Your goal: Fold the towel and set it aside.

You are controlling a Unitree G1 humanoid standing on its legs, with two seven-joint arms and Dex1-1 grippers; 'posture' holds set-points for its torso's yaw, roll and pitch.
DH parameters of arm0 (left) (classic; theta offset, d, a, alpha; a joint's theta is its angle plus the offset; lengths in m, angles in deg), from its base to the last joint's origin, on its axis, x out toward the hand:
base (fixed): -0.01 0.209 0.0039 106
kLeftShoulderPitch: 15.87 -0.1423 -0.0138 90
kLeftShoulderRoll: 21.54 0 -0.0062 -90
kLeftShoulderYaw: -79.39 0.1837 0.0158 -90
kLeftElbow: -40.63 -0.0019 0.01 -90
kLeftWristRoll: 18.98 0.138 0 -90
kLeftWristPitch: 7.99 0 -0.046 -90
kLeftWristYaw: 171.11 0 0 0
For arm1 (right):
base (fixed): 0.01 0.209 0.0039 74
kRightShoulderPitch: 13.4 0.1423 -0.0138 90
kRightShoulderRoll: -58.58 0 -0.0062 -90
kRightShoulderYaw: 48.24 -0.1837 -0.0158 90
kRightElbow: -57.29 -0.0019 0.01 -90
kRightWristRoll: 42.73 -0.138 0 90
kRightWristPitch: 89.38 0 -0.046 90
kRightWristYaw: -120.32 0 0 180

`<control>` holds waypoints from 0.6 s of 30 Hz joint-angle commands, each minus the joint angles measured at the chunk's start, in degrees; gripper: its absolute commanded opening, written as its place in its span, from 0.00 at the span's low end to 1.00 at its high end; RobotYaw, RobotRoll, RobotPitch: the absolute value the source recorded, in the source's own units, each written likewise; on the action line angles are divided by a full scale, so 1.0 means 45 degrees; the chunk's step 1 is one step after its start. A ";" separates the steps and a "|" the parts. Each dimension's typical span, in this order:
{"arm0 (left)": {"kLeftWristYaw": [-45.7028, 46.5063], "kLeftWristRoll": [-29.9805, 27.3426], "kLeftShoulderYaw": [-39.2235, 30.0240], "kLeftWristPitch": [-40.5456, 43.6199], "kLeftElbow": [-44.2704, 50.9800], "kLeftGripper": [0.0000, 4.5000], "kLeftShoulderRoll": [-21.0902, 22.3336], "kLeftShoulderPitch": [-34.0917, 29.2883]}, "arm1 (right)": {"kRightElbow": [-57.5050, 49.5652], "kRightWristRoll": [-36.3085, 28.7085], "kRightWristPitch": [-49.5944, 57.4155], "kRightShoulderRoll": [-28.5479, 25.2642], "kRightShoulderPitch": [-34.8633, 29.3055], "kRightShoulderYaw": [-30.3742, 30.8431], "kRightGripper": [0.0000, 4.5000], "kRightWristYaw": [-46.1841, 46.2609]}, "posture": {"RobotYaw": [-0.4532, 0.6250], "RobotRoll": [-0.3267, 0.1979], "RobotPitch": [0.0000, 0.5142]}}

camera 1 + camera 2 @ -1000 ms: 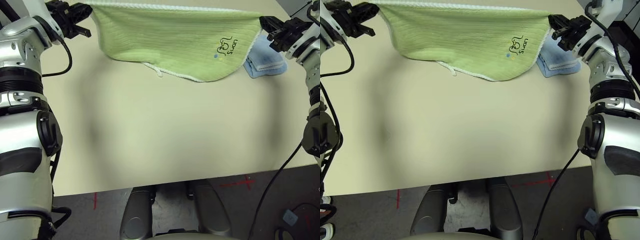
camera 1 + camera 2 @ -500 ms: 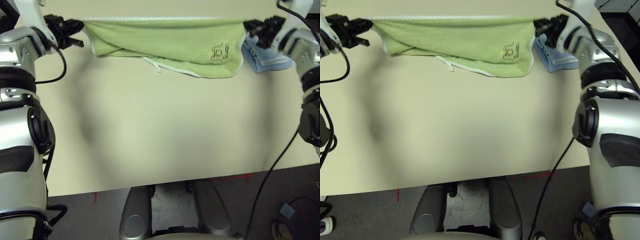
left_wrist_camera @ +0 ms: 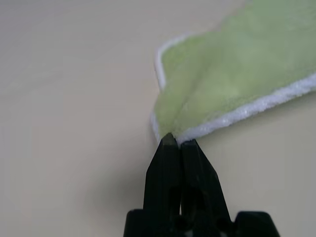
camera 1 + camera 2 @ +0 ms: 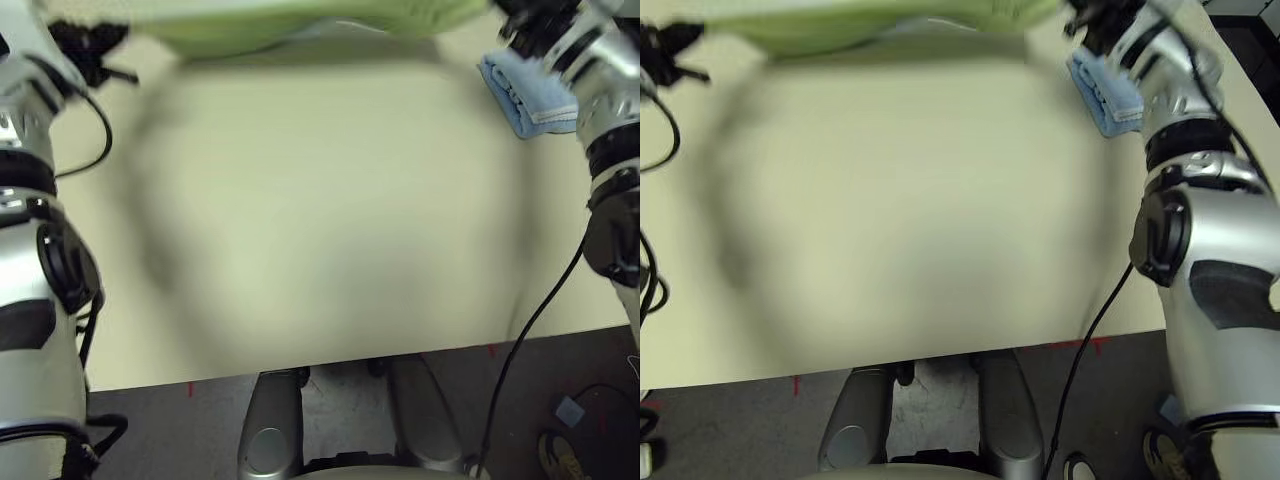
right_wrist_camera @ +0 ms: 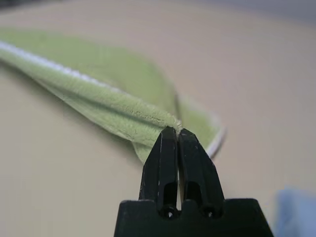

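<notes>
The light green towel with white stitched edging stretches across the far side of the table, partly cut off by the picture's top edge. My left gripper is shut on one corner of the towel, at the far left. My right gripper is shut on another corner of the towel, at the far right. The cloth sags doubled between the two grippers, close over the table. Its logo and tag are hidden.
A folded light blue cloth lies on the beige table at the far right, just beside my right gripper. The table's front edge runs along the lower part of the head views, with dark floor beyond it.
Both grippers have carried the towel farther away across the table, so it now sits at the top edge of the head views. The hanging part has sunk and doubled up.
</notes>
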 commanded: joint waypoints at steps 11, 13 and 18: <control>-0.5506 0.0570 0.1971 0.3172 0.2878 0.01 0.1985 -0.1387 | -0.0393 0.1436 -0.0231 -0.1611 -0.0878 0.1351 0.00 -0.2014 | 0.41 0.62 0.69; -0.6792 0.0566 0.2368 0.3426 0.3297 0.01 0.2312 -0.1569 | -0.0467 0.1544 -0.0387 -0.1702 -0.0920 0.1535 0.00 -0.2637 | 0.41 0.62 0.68; -0.9709 0.0476 0.3630 0.4043 0.4628 0.01 0.3019 -0.1959 | -0.0657 0.1521 -0.0462 -0.1879 -0.1006 0.1832 0.00 -0.4615 | 0.42 0.62 0.67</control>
